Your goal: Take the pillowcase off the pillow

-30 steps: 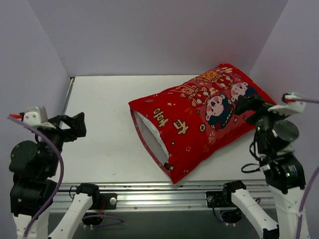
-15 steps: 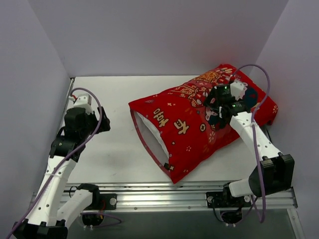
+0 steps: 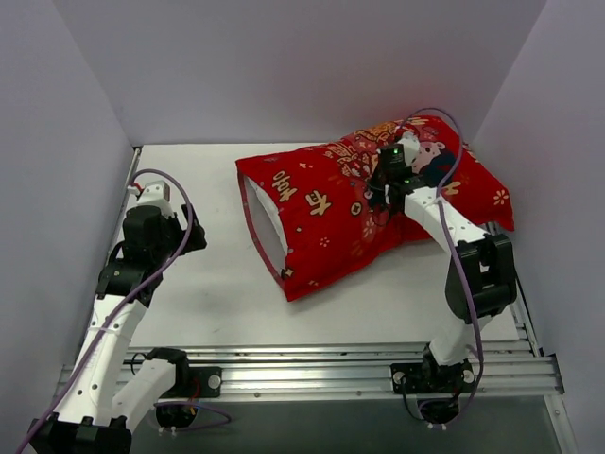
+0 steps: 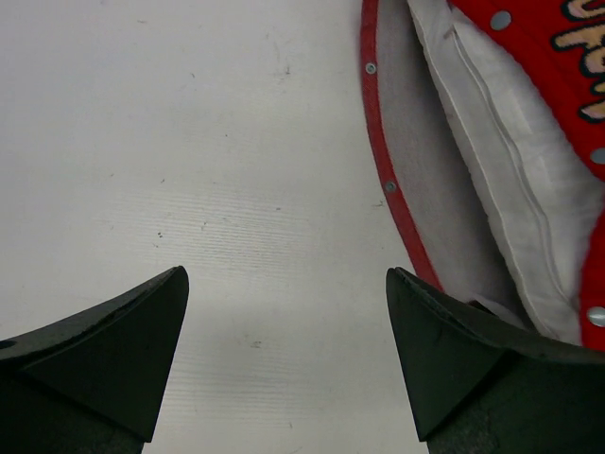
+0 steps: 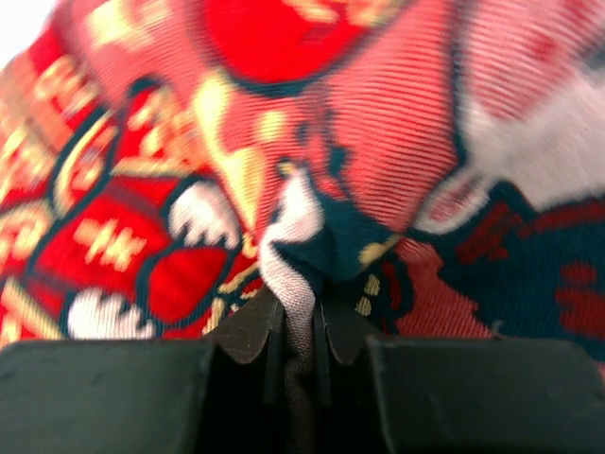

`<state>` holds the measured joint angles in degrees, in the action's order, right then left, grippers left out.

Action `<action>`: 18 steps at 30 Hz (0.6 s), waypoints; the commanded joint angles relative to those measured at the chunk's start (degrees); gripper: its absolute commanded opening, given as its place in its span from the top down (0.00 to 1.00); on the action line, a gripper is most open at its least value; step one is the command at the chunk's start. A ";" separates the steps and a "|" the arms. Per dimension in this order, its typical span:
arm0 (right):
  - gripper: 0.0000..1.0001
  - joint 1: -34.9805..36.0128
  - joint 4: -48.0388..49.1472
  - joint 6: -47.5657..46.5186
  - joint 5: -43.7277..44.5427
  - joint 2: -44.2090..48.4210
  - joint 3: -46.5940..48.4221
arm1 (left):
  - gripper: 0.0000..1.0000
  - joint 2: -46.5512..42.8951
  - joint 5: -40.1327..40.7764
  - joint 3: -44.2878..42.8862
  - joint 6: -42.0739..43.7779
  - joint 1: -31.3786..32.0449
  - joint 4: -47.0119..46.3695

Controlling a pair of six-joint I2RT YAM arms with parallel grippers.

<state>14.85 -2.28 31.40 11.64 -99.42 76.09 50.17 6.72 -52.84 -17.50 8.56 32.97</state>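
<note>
We see right hand (image 5: pixel 295 317) pinching bright red printed fabric pillowcase (image 3: pixel 326 227); its mouth opens left toward spread left hand (image 4: pixel 284 293).

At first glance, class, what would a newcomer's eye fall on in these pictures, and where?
The bright red printed fabric pillowcase dominates, lying across the right half of the white table, its open mouth facing left and showing the plump white pillow inside. The right gripper is shut on a pinched fold of its top, while the left gripper hangs open over bare table beside the mouth.
</note>
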 commanded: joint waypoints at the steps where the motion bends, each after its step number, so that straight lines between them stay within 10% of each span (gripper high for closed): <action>1: 1.00 8.25 -0.97 -5.64 -18.02 -2.98 -3.31 | 0.06 -0.60 0.75 -0.60 0.36 0.32 -2.65; 10: 1.00 21.71 -6.50 -16.80 -21.84 7.30 -2.79 | 0.06 -0.69 2.77 -1.12 0.27 0.32 -1.68; 18: 1.00 13.83 -12.74 -14.62 -8.21 19.96 -8.15 | 0.06 -0.51 3.21 -1.30 0.09 0.06 -1.42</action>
<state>36.12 -7.84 17.76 -4.69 -83.94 69.14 50.15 9.21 -52.84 -17.50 8.69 33.04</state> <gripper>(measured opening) 0.063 0.941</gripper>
